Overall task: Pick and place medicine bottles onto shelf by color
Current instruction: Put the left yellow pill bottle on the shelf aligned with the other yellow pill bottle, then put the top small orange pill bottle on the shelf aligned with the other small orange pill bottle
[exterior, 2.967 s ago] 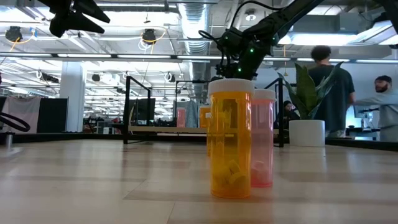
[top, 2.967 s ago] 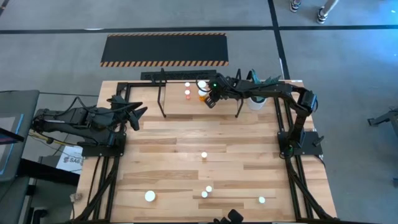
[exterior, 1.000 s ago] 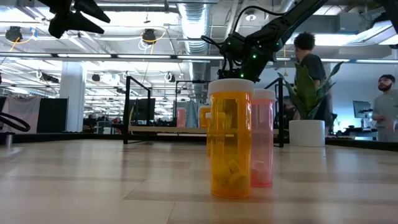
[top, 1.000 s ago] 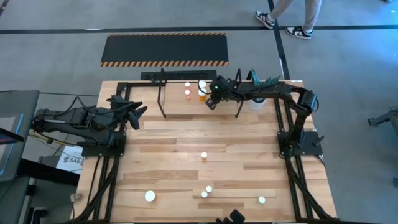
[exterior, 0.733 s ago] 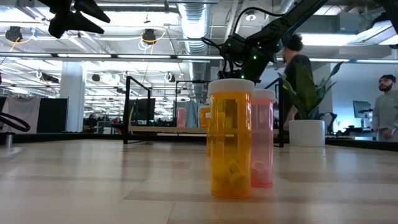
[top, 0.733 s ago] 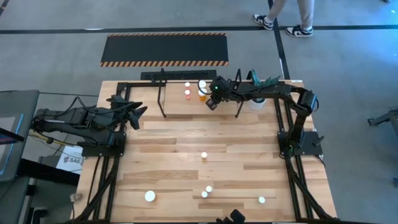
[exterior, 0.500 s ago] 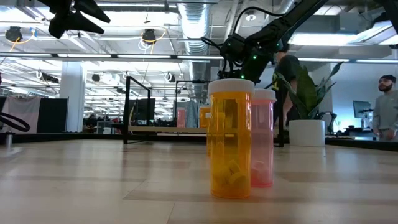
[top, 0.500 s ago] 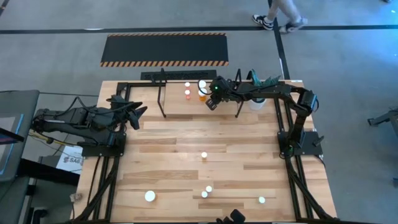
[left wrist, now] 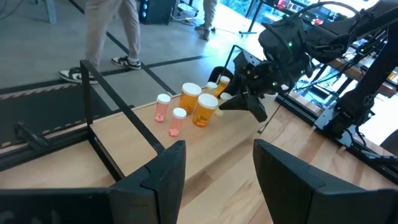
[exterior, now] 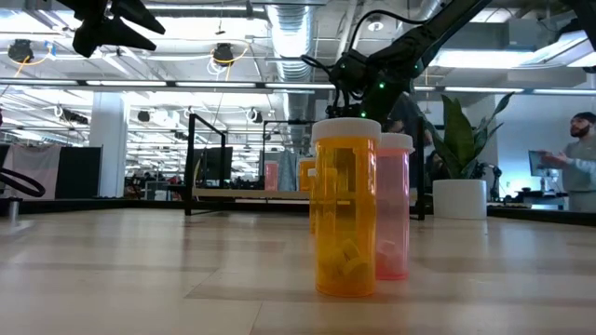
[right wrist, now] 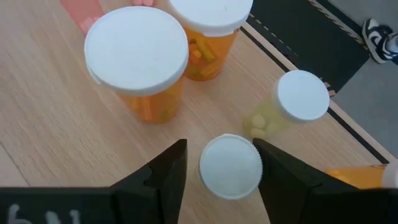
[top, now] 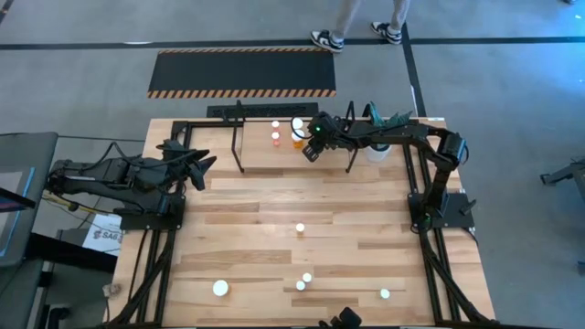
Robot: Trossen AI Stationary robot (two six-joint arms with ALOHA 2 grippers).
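Observation:
The shelf (top: pixel 265 155) stands at the table's far edge and also shows in the left wrist view (left wrist: pixel 205 143). Several white-capped bottles, orange (right wrist: pixel 138 59) and pink (left wrist: pixel 163 107), stand on its board. My right gripper (top: pixel 311 151) hangs over them, open, pointing down. Its fingers (right wrist: pixel 165 171) stand on either side of a small bottle's white cap (right wrist: pixel 230 167). A pale bottle (right wrist: pixel 292 102) stands upright beside it. My left gripper (top: pixel 196 164) waits open at the table's left, held high (left wrist: pixel 217 168). My right gripper's fingers stand on either side of the small bottle's cap (right wrist: pixel 214 163), coming from above. I cannot tell whether they touch it. The bottle stands upright on the shelf board.
Several more bottles stand on the table's near half: one in the middle (top: pixel 299 228), others near the front edge (top: pixel 220 288) (top: pixel 385 293). An orange (exterior: pixel 345 209) and a pink one (exterior: pixel 393 209) are close in the low view. A white plant pot (top: pixel 377 148) stands right of the shelf.
My right arm has come down a little. Neither my left arm nor any bottle has visibly moved. A person beyond the table's far edge has walked toward the left.

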